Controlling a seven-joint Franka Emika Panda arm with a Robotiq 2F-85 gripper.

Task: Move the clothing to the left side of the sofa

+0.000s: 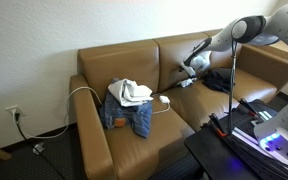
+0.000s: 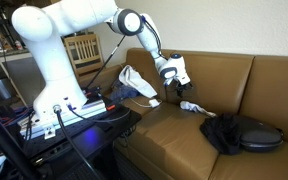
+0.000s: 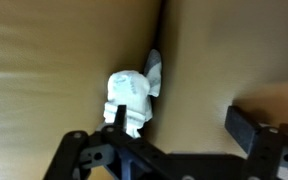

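Now the fingers [image 2: 183, 91] are wide open and hold nothing, just above a small white lump [image 3: 129, 98] in the crack between the sofa [image 1: 114, 62] seat and backrest. Nearby, on the next seat, lies the dark top [image 2: 239, 133]. I think it is best to pinch a thick fold and lift high. Jeans [image 1: 124, 116] and shirt [image 1: 132, 92] sit by the far arm.

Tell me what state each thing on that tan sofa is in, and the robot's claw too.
Blue denim jeans: crumpled on a seat cushion.
White-grey shirt: bunched on top of the jeans.
Dark navy-black top: heaped on another seat, untouched.
Thin white cable: draped across the seat.
Small white lump: lying by the cushion seam.
Black two-finger gripper: open, empty.
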